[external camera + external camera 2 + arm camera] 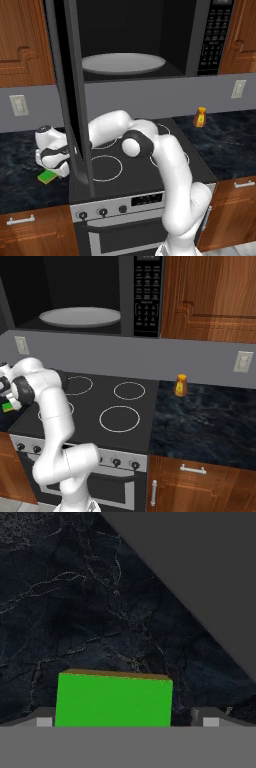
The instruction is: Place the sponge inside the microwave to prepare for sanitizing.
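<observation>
The sponge, a green block with a yellow lower layer, lies flat on the dark counter left of the stove. My gripper hangs just above it, pointing down, jaws open. In the hand view the sponge sits between the two fingertips, which stand either side of it without clamping. From the right, only a green corner of the sponge peeks out under the hand. The microwave hangs above the stove with its door swung wide open to the left and a white round plate inside.
The open microwave door hangs just right of my hand. A black stovetop with ring burners lies under the arm. A small orange-yellow bottle stands on the right counter by the wall. Wooden cabinets flank the microwave.
</observation>
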You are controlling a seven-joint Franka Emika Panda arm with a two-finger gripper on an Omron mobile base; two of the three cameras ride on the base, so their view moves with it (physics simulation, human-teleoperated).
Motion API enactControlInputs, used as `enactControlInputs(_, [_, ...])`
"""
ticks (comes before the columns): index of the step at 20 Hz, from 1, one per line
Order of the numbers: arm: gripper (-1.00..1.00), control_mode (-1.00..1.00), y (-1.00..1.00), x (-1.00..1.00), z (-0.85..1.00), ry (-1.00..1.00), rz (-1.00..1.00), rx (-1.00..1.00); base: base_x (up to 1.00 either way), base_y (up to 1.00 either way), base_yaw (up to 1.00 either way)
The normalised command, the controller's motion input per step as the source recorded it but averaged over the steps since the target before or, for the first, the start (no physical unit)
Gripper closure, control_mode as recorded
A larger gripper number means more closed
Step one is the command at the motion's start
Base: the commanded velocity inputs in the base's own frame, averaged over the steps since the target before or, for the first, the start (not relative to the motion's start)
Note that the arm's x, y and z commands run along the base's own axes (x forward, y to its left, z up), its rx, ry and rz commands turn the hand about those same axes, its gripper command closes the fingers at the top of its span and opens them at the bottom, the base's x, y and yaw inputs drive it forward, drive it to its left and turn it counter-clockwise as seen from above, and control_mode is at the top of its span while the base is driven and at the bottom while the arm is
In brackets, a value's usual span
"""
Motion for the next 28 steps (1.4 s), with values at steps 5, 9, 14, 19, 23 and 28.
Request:
enactControlInputs(5, [1.00,-1.00,0.00,0.00,-0.09,-0.02,0.00,0.03,0.00,0.00,0.00])
enactControlInputs(9, [1.00,-1.00,0.00,0.00,0.00,0.00,0.00,0.00,0.00,0.00,0.00])
enactControlInputs(14, [1.00,-1.00,-0.12,0.00,0.09,0.00,0.00,0.00,0.00,0.00,0.00])
enactControlInputs(19, [1.00,-1.00,-0.40,-0.03,0.56,0.00,-0.05,0.00,0.00,0.00,0.00])
enactControlInputs(23, [1.00,-1.00,-0.70,-0.22,0.56,0.00,-0.09,0.00,0.00,0.00,0.00])
enactControlInputs(28, [1.00,-1.00,-0.95,-0.38,0.18,0.00,-0.12,0.00,0.00,0.00,0.00])
